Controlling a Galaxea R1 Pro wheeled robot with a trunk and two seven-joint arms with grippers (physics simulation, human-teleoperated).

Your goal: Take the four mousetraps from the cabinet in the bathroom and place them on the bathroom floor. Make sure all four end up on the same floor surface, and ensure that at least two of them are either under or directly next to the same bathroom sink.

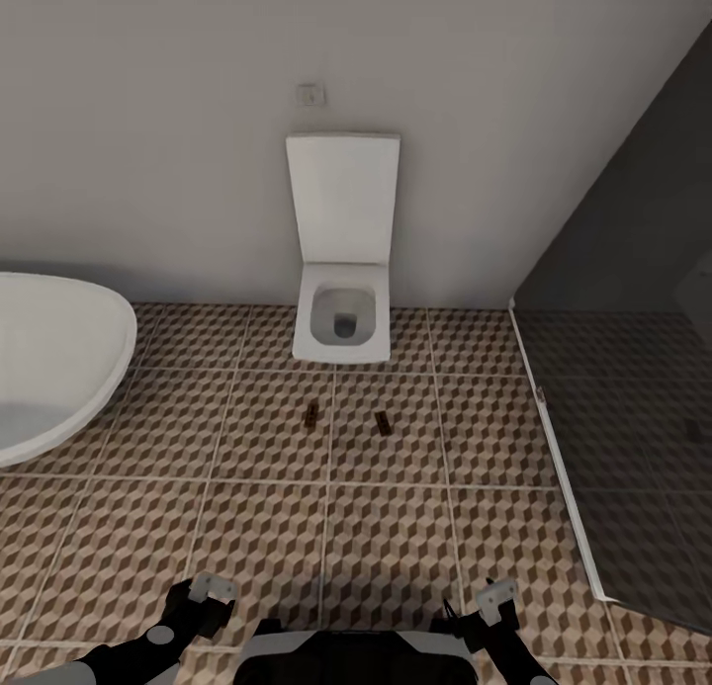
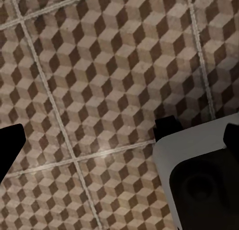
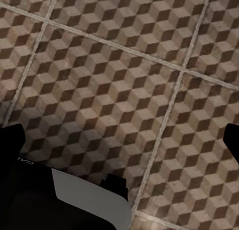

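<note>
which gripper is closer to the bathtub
Left. The left gripper sits low at the view's left, on the same side as the bathtub, which lies ahead of it. The right gripper is further across the bathroom floor, away from the tub.

Black arms, grey-white wrist blocks, black fingers

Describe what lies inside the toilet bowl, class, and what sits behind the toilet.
The toilet has its lid raised, so the bowl is open: white walls sloping to a dark drain, nothing else. Behind it stands the plain wall with a small square plate. The wall directly behind the lid is covered.
</note>
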